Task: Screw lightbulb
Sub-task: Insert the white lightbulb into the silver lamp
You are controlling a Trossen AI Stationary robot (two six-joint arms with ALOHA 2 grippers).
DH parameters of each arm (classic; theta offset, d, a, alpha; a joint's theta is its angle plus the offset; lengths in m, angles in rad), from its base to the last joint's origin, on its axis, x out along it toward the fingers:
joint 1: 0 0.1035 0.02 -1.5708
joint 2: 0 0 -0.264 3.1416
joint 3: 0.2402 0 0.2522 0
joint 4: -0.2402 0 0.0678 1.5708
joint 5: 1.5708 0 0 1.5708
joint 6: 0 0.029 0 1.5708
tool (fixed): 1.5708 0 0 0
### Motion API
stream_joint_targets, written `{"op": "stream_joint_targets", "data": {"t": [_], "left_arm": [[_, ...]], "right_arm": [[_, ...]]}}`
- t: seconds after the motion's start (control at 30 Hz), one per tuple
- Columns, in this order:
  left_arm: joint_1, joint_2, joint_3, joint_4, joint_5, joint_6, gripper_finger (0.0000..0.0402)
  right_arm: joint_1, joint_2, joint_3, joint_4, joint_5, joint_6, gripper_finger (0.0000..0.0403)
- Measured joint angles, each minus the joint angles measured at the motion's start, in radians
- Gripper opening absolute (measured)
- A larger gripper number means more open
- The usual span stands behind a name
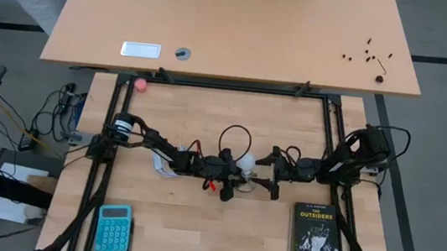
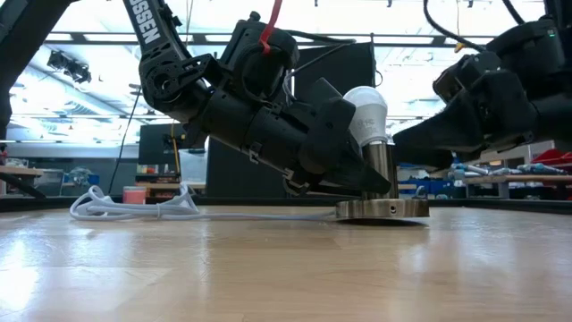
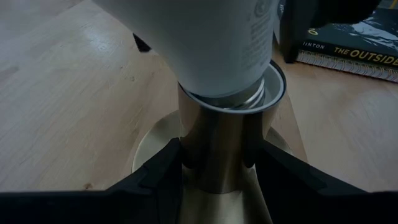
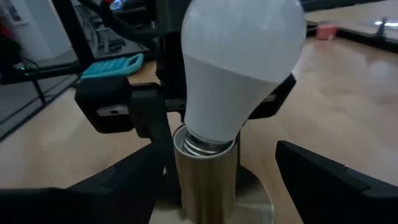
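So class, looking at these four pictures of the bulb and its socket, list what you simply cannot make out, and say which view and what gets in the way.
- How far the lightbulb is threaded: its screw base sits inside the brass socket in both wrist views and the low view.
- Book cover small print: too small in the high view.
- Dark specks on the far table: too small to identify.

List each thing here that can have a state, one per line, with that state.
lightbulb: tilted in the socket mouth, threads showing, not screwed home.
socket: upright on its round base, clamped.
left gripper: shut on the socket stem.
right gripper: open, fingers either side of the socket, nothing held.
book: closed, flat.
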Motion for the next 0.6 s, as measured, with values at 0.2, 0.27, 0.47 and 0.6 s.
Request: {"op": "stream_joint_targets", "data": {"t": [0.2, 0.27, 0.47, 0.6], "left_arm": [[0.000, 0.000, 0.000, -0.001, 0.000, 0.000, 0.0188], [0.000, 0.000, 0.000, -0.001, 0.000, 0.000, 0.0188], [0.000, 0.000, 0.000, -0.001, 0.000, 0.000, 0.0188], [0.000, 0.000, 0.000, -0.003, -0.001, 0.000, 0.0188]], "right_arm": [[-0.050, 0.000, 0.007, 0.021, -0.097, 0.004, 0.0349], [-0.070, 0.000, 0.028, 0.004, -0.134, 0.004, 0.0357], [-0.105, 0.000, 0.114, -0.067, -0.206, -0.014, 0.0364], [-0.113, 0.000, 0.134, -0.077, -0.214, -0.019, 0.0355]]}}
